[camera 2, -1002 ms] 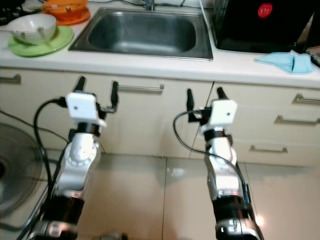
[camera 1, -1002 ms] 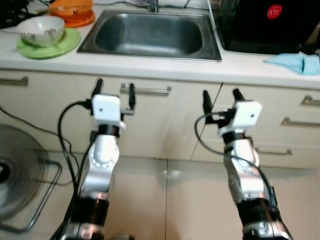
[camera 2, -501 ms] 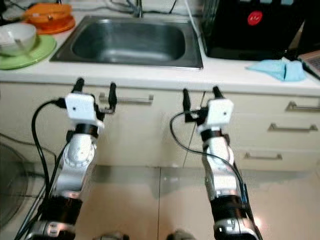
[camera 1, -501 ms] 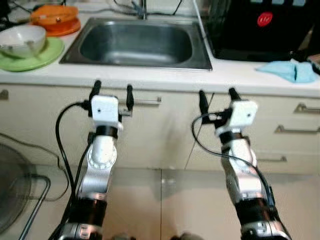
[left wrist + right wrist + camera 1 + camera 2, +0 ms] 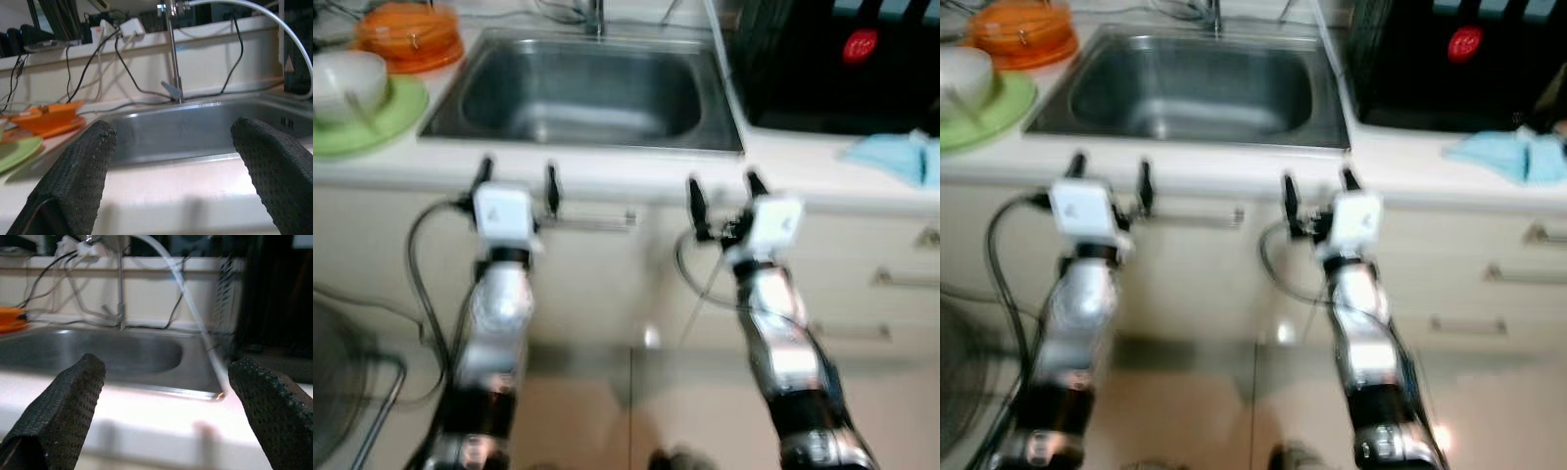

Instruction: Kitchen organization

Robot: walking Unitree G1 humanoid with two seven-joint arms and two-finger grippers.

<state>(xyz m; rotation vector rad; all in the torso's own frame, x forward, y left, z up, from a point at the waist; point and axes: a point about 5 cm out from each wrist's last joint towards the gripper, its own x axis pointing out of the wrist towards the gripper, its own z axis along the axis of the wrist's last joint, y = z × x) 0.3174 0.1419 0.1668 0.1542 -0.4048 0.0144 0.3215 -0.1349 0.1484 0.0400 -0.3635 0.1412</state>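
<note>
Approach step: both pincers raised at counter [image 5: 607, 174] edge, nothing held.
L to R: bowl [image 5: 347, 83] on green plate [image 5: 382, 122], left pincer [image 5: 517, 181] apart, sink [image 5: 578, 93], right pincer [image 5: 722, 194] apart, cloth [image 5: 896, 157]. Next prob. reach over the edge & pick an item.

Silver arms, white wrist boxes, black cables

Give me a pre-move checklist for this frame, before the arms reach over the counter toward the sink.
1. Left pincer open and empty: ok.
2. Right pincer open and empty: ok.
3. Sink basin free of dishes: ok.
4. White bowl sits on green plate, left of the sink: ok.
5. Head views sharp enough to aim: not ok, blurred.
6. Blue cloth lies apart from the sink: ok.
</note>
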